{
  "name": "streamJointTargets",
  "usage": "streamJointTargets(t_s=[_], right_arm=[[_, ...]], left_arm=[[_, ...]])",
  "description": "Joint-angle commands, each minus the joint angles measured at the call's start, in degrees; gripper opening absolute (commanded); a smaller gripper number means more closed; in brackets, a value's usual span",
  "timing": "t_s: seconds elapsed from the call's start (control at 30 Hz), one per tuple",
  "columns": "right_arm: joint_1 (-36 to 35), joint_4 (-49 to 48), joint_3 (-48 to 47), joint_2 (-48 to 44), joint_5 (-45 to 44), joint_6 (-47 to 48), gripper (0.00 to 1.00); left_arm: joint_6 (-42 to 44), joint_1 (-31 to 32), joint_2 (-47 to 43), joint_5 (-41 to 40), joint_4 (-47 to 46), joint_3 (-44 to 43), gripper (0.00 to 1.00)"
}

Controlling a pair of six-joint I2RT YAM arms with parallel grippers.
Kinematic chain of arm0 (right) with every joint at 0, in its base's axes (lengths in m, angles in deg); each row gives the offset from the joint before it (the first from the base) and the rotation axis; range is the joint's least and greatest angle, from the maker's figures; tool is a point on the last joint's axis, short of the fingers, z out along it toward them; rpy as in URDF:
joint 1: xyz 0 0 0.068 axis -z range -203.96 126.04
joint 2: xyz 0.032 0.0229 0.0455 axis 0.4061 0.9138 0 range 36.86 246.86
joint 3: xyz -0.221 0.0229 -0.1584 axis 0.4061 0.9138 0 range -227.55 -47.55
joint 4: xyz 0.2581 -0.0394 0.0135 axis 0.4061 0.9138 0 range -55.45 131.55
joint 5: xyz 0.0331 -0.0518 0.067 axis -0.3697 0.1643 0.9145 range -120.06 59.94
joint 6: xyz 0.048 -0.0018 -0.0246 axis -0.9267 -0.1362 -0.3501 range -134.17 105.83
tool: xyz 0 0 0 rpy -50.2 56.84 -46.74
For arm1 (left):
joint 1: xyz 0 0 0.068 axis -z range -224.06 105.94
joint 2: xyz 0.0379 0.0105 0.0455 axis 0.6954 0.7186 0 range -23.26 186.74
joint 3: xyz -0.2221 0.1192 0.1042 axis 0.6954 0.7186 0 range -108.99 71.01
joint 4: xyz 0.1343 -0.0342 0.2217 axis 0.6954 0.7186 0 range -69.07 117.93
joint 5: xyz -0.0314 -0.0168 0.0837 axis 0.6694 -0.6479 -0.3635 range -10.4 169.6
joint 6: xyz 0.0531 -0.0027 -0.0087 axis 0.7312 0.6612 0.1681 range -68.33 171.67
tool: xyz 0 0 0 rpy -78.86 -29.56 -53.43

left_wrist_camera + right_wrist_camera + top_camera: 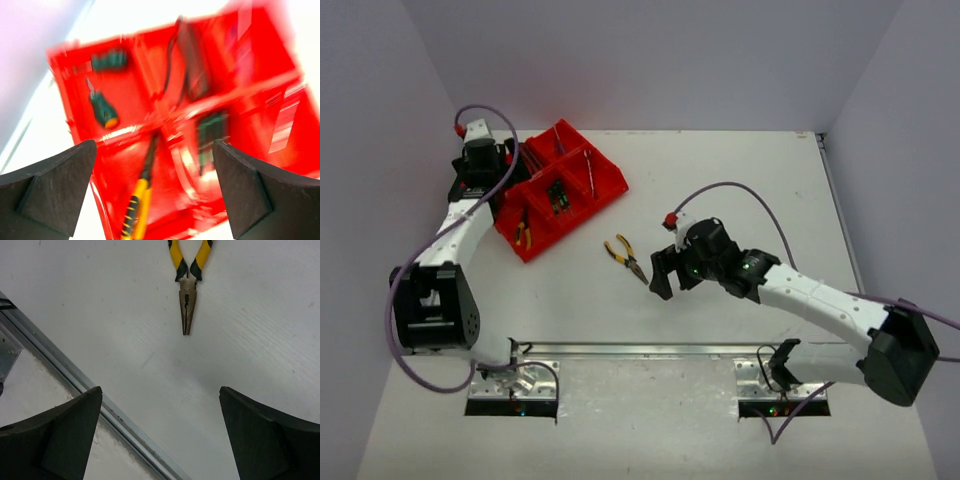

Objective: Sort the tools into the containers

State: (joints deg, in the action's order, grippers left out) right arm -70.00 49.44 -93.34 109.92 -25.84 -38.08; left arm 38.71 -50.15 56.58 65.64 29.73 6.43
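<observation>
L end effector [154, 150] wide, prob. empty; R end effector [161, 392] wide, near pliers [186, 300].

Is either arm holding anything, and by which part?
Nothing is held: left tool open above the red tray, right tool open, short of the yellow pliers.

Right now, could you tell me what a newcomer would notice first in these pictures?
The bright red tray at the table's far left, tools inside, with the left gripper open over it. Then the yellow pliers lying alone mid-table, just ahead of the open right gripper.
</observation>
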Motion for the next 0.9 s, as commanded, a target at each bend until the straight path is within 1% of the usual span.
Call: streamJointTargets(t_s=[0.0, 0.03, 0.1, 0.13, 0.17, 0.23, 0.3, 0.37, 0.4, 0.5, 0.6, 0.7, 0.87], right_arm=[[-1.81, 1.05, -10.33, 13.4, -4.5, 3.91, 0.98], [-2.02, 1.83, -12.94, 15.91, -5.86, 4.6, 0.97], [-2.3, 3.23, -19.47, 24.24, -8.43, 5.22, 0.89], [-2.32, 4.21, -21.47, 26.5, -9.52, 5.68, 0.87], [-2.39, 5.45, -23.32, 28.6, -10.03, 5.95, 0.85], [-2.37, 6.66, -28.63, 34.72, -10.61, 7.4, 0.81], [-2.3, 8.39, -32.09, 38.5, -12.03, 8.18, 0.77], [-2.37, 10.05, -36.23, 42.74, -13.61, 8.43, 0.68], [-2.39, 11.04, -37.52, 44.08, -14.34, 8.26, 0.66], [-2.39, 12.87, -40.41, 46.27, -13.97, 7.39, 0.64], [-2.56, 10.96, -40.95, 46.73, -12.49, 6.44, 0.67], [-2.1, 12.54, -44.15, 47.02, -11.36, 5.3, 0.68], [-1.24, 14.92, -47.9, 48.4, -9.94, 4.58, 0.69]], left_arm=[[-9.21, -0.15, -16.71, 3.17, 5.85, -0.26, 1.0], [-10.24, -0.15, -20.75, 4.6, 7.32, 1.65, 1.0], [-10.98, -0.15, -28.77, 7.2, 8.47, 6.45, 1.0], [-11.15, -0.15, -34.52, 7.94, 8.74, 9.26, 1.0], [-11.27, -0.15, -37.47, 9.2, 9.0, 13.37, 1.0], [-10.63, -0.15, -46.15, 9.27, 10.31, 17.43, 1.0], [-9.72, -0.15, -50.3, 9.04, 11.67, 20.51, 1.0], [-9.36, 0.06, -53.92, 8.47, 12.96, 22.62, 1.0], [-9.46, 0.42, -54.76, 8.28, 13.62, 22.67, 1.0], [-9.22, 2.19, -55.28, 8.89, 13.02, 22.54, 1.0], [-9.89, 2.3, -54.28, 10.71, 12.82, 23.09, 1.0], [-9.46, 2.38, -53.29, 12.28, 13.08, 22.83, 1.0], [-9.63, 3.54, -55.13, 12.47, 12.82, 23.18, 1.0]])
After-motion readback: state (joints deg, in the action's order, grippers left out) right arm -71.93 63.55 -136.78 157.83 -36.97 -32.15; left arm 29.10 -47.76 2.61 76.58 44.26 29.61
